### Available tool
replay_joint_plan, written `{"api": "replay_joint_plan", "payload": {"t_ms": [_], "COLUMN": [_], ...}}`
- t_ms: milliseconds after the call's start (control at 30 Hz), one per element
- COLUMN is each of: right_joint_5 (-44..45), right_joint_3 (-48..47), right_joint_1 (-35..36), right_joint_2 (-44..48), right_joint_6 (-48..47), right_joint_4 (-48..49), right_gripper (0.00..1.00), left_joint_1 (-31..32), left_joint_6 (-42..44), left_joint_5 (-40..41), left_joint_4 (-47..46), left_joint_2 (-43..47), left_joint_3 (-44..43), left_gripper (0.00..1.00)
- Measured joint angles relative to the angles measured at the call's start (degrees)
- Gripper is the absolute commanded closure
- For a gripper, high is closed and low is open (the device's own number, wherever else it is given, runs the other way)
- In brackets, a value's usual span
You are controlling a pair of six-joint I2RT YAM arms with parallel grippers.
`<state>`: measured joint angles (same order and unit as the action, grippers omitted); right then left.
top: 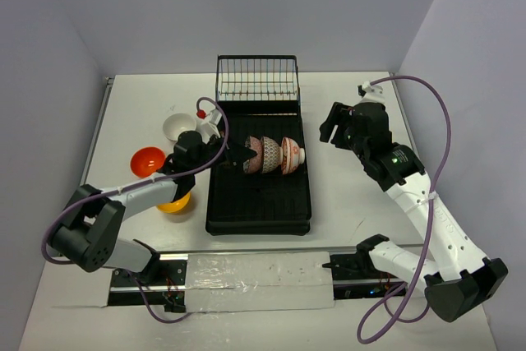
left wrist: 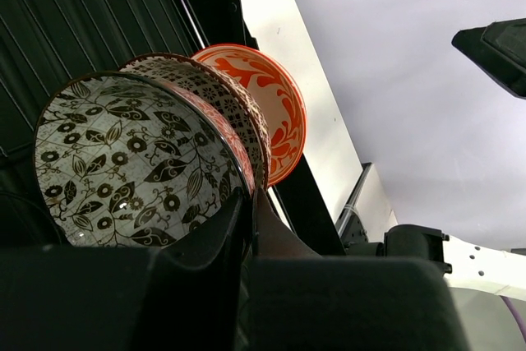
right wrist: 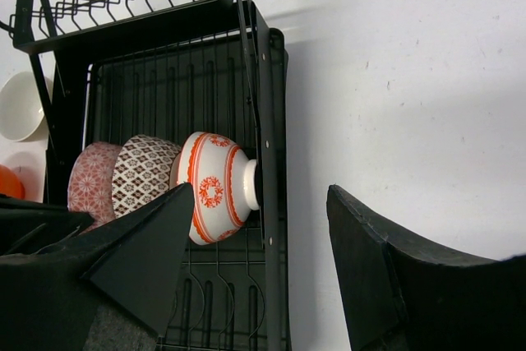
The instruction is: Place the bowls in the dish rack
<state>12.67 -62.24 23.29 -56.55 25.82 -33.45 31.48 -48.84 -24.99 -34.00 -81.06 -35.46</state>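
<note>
The left gripper [left wrist: 251, 213] reaches in over the left rim of the dish rack [top: 255, 203]; its fingers are closed on the rim of the leaf-patterned bowl. Directly ahead of the fingertips, three bowls stand on edge in a row across the ribbed tray, each touching the next, with their open sides turned toward these fingers: the leaf-patterned bowl [left wrist: 131, 162] nearest the tips; the lattice-patterned bowl [left wrist: 234, 108] behind it; the red-on-white bowl [left wrist: 275, 100] farthest off, against the tray's right rim. The closed tips hold the leaf-patterned bowl by its rim. The wire basket [top: 256, 80] stands upright at the far end of the tray, beyond the row of bowls and off to one side of the left fingers. Behind the left fingers, on the table [top: 353, 203] outside the rack, lie three plain bowls: the white bowl [top: 178, 127] and the red-orange bowl [top: 149, 160] beside the wrist; the yellow-orange bowl [top: 174, 204] partly covered by the left arm. The right gripper [right wrist: 259, 203] hangs above the table just beside the rack's right rim; its fingers are spread wide apart; the foot of the red-on-white bowl faces them, near one fingertip but apart from it.
</note>
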Motion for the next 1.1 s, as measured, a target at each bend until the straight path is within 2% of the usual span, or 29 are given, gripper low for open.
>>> {"api": "replay_joint_plan", "payload": {"t_ms": [267,567,867,1000,1100], "right_joint_5": [0.00,0.00,0.00,0.00,0.00], "right_joint_3": [0.00,0.00,0.00,0.00,0.00], "right_joint_1": [0.00,0.00,0.00,0.00,0.00], "right_joint_2": [0.00,-0.07,-0.26,-0.28,-0.31], "right_joint_6": [0.00,0.00,0.00,0.00,0.00], "right_joint_4": [0.00,0.00,-0.02,0.00,0.00], "right_gripper": [0.27,0.27,0.27,0.27,0.27], "left_joint_1": [-0.07,-0.94,-1.18,-1.18,-1.18], "left_joint_6": [0.13,1.25,2.49,2.97,3.21], "left_joint_5": [0.46,2.67,3.45,3.65,4.13], "left_joint_4": [-0.13,0.09,3.74,5.18,6.36], "left_joint_2": [0.66,1.73,2.38,2.60,3.26], "left_joint_3": [0.76,2.47,3.21,3.39,3.39], "left_gripper": [1.00,0.87,0.66,0.49,0.42]}}
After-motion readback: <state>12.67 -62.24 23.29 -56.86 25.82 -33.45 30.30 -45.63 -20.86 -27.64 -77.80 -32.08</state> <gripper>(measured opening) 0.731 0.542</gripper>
